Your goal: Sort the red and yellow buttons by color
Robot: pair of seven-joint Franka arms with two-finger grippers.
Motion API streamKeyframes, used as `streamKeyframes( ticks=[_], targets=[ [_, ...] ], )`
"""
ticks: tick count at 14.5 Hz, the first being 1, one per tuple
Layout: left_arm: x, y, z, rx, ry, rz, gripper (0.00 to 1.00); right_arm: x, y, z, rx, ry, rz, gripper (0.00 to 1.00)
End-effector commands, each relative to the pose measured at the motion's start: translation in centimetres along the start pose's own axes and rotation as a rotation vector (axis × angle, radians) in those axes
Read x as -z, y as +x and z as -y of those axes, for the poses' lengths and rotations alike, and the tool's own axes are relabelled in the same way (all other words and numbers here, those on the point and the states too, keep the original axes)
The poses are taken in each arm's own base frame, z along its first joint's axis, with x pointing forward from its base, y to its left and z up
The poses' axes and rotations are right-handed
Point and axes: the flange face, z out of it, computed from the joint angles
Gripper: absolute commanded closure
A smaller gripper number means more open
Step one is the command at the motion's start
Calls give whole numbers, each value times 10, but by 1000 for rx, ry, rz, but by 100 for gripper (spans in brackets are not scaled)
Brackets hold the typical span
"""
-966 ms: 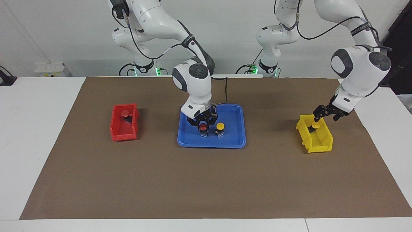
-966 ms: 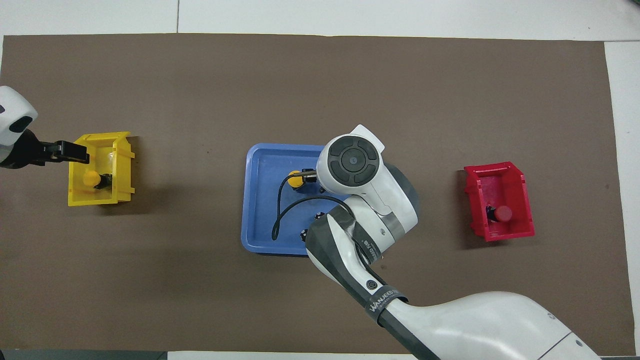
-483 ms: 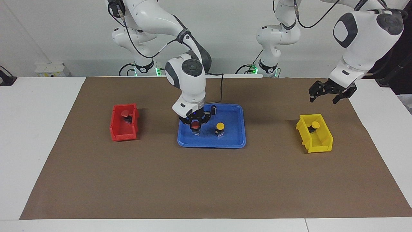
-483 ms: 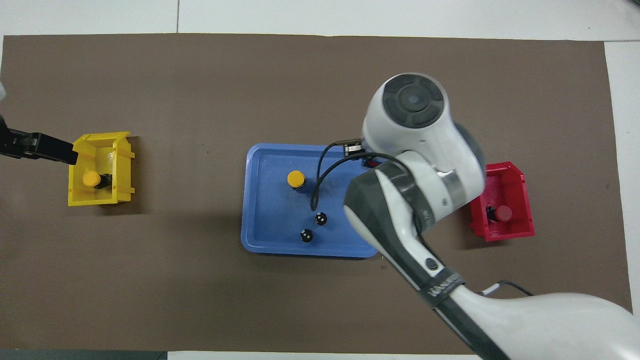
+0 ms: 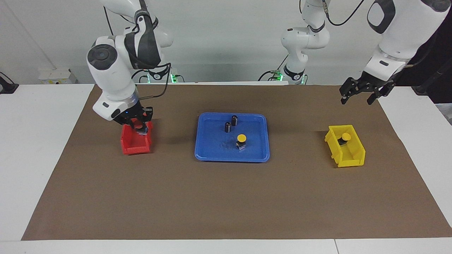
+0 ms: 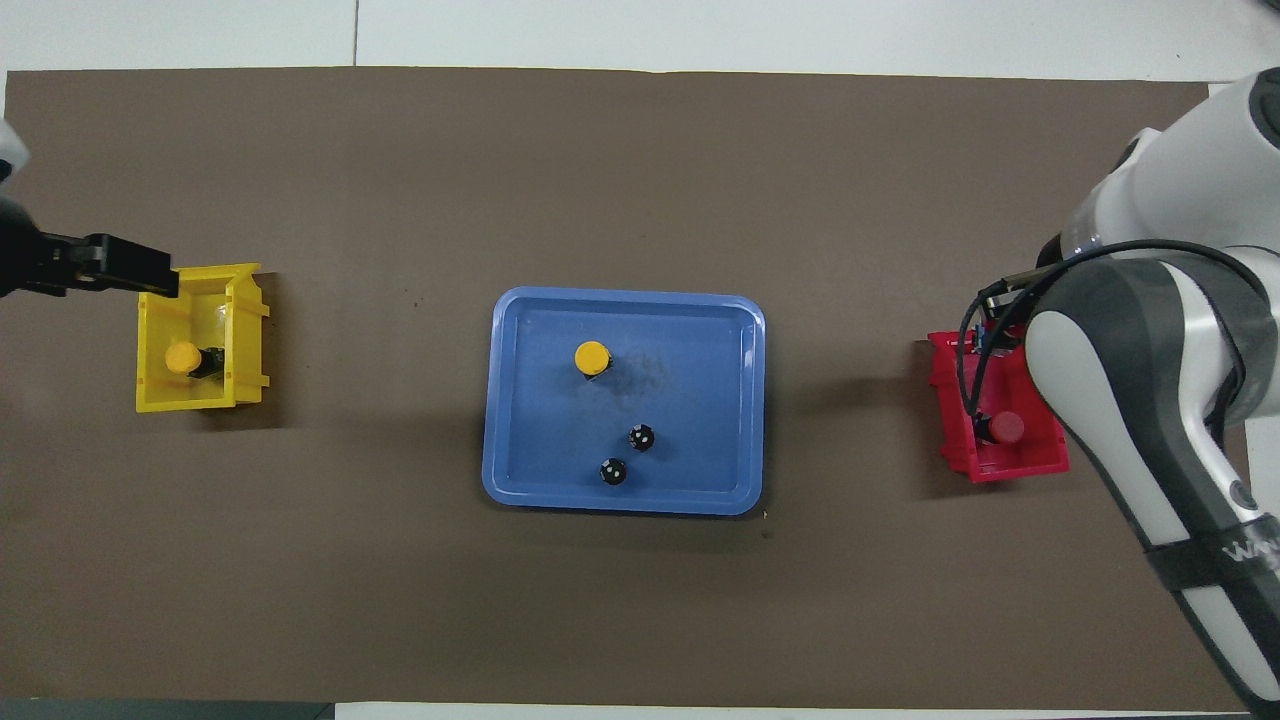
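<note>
Over the red bin, toward the right arm's end of the worktop, the right tool hung clenched on a red button, carried low above the bin's open top. I judge it was held there so that letting go would drop it beside the other red button, which already lay in that bin. In the overhead view the right arm covered most of the carried button, so how it sat between the fingers could not be told.

At the left arm's end, the left tool hovered released and empty, raised near the yellow bin and slightly farther from the robots than it. One yellow button lay inside that bin, so I take this arm to be clear of its drop and free for another pick.

On the blue tray, between the two bins, the last yellow button stood upright on its dark body. Two dark cylinders without coloured caps stood just nearer the robots in the same tray; they belong to neither colour and probably stay.

By my reading the sort was about three parts done: release the red one, then move the tray's yellow one to the yellow bin.
</note>
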Motion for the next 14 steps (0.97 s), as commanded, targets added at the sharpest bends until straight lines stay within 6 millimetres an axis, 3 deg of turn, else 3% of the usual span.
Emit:
streamKeyframes(
  ticks=[1, 3, 4, 6, 8, 10, 11, 14],
  targets=[
    [-51, 0, -61, 38, -3, -16, 0, -32, -26, -12, 46, 7, -48, 71],
    [-100, 3, -143, 77, -27, -15, 0, -47, -35, -19, 53, 13, -65, 71],
    [-120, 4, -173, 88, -28, -13, 0, -50, -37, -21, 47, 20, -72, 71],
    [-145, 0, -219, 83, -36, -13, 0, -59, -40, -18, 41, 26, -98, 71],
    [-169, -13, -265, 83, -37, -7, 1, -79, -45, -15, 41, 20, -121, 71],
    [-179, -23, -284, 78, -34, 3, 3, -96, -50, -14, 41, 15, -143, 71],
    [-192, -31, -302, 67, -30, 12, 3, -103, -51, -14, 40, 14, -151, 71],
    [-212, -35, -313, 74, -23, 22, 3, -113, -54, -9, 42, 10, -169, 71]
  ],
)
